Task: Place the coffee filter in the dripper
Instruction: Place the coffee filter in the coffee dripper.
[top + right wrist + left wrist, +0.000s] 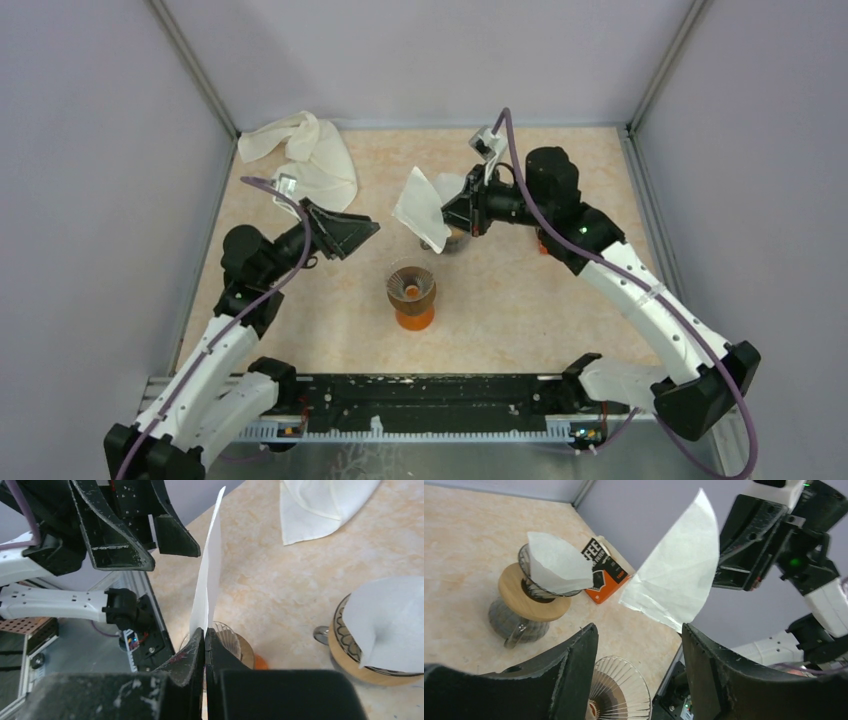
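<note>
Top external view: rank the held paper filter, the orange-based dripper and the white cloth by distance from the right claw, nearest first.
1. The paper filter, pinched in the right claw.
2. The orange-based dripper, table centre.
3. The white cloth, far left corner.

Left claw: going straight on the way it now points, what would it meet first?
Probably the filter pinched in the right claw, which hangs just ahead between its open fingers; depth is unclear.
</note>
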